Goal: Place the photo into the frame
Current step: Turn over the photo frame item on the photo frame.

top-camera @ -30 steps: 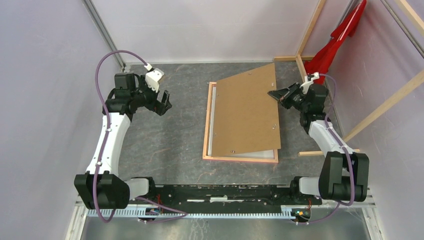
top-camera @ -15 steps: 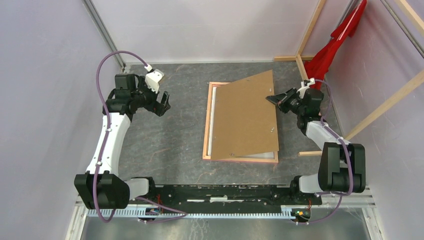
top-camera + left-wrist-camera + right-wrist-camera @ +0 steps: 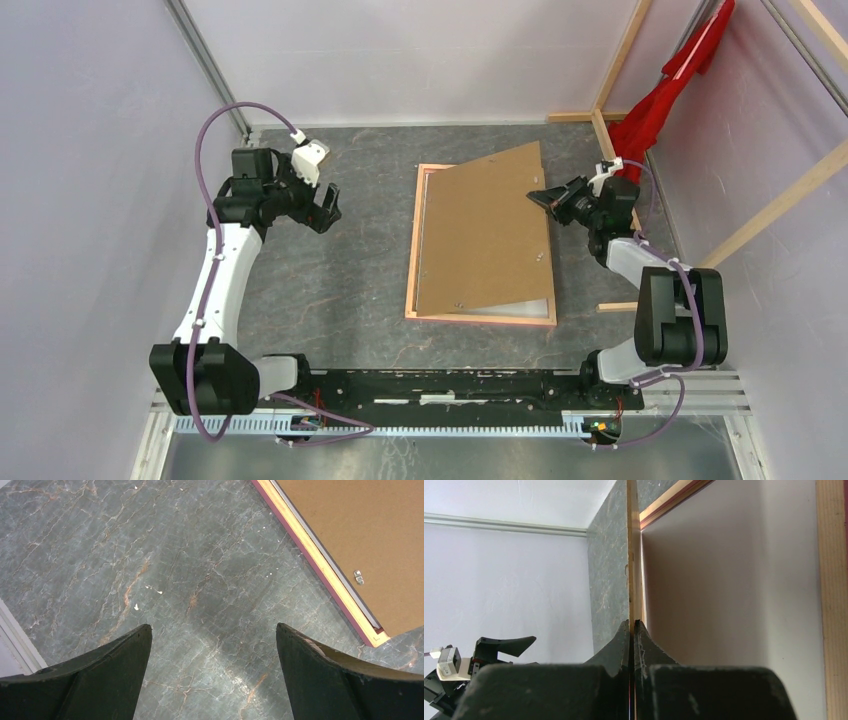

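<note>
The photo (image 3: 485, 235) lies brown hardboard back up, tilted: its left edge rests inside the frame (image 3: 411, 270) and its right edge is raised. The frame lies flat, tan back up, with a white pane showing along its near side. My right gripper (image 3: 540, 197) is shut on the photo's right edge; in the right wrist view the jaws (image 3: 633, 622) pinch the thin board (image 3: 633, 555) edge-on, beside the frame's tan rail (image 3: 831, 580). My left gripper (image 3: 325, 205) is open and empty over the grey table, left of the frame (image 3: 320, 565).
Bare wooden beams (image 3: 770, 210) stand at the right, one lying on the table by the right arm. A red cloth (image 3: 670, 90) hangs at the back right. Pale walls close the left and back sides. The table top is grey marbled.
My right gripper has moved down with the photo's right edge. The left arm has not moved.
</note>
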`<state>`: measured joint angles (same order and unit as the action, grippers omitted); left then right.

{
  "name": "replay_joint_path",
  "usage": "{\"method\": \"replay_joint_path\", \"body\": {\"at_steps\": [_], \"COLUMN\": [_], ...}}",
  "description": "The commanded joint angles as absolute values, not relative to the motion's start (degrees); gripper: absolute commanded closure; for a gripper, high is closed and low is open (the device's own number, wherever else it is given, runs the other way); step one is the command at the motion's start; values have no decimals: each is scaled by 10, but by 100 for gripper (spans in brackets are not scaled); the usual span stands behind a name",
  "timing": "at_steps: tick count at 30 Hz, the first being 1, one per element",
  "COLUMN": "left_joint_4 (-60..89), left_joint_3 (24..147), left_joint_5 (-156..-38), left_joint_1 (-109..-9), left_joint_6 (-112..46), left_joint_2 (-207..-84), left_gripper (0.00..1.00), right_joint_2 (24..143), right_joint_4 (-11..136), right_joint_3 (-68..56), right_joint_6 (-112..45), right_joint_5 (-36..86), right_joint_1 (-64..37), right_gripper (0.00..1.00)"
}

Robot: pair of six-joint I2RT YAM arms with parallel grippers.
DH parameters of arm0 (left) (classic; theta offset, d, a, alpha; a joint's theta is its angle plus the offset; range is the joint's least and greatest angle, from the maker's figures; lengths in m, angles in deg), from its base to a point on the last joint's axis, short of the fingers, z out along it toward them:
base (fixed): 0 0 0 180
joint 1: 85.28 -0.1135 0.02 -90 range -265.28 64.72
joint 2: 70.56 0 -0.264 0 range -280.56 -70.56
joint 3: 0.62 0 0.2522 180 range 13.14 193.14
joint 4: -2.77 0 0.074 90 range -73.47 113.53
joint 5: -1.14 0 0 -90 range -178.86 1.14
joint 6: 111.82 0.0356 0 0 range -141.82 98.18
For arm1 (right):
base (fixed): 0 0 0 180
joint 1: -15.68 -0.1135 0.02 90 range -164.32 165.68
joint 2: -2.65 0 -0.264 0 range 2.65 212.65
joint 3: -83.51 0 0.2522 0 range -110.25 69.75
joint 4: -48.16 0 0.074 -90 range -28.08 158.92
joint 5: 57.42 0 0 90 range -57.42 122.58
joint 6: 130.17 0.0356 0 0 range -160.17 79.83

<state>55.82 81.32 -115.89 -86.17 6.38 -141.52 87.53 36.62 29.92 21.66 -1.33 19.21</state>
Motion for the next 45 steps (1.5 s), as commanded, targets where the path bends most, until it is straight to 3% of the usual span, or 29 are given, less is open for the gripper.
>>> {"method": "replay_joint_path", "body": {"at_steps": [1, 31, 45], "left_joint_4": [563, 570, 570], "left_joint_3": [817, 810, 803], "left_joint_5": [-1158, -1163, -1166], "left_joint_1": [-859, -859, -840], "left_joint_6": [87, 88, 88], "left_joint_2": [-1421, -1434, -1431], "left_gripper": [0, 0, 0], "right_joint_2": [884, 933, 918], "right_joint_4": [300, 272, 244], "right_joint_3": [285, 246, 299], "right_joint_6": [253, 241, 226], "right_joint_5": [-27, -21, 18], "right_joint_1": [188, 188, 160], "right_gripper": [100, 100, 100]}}
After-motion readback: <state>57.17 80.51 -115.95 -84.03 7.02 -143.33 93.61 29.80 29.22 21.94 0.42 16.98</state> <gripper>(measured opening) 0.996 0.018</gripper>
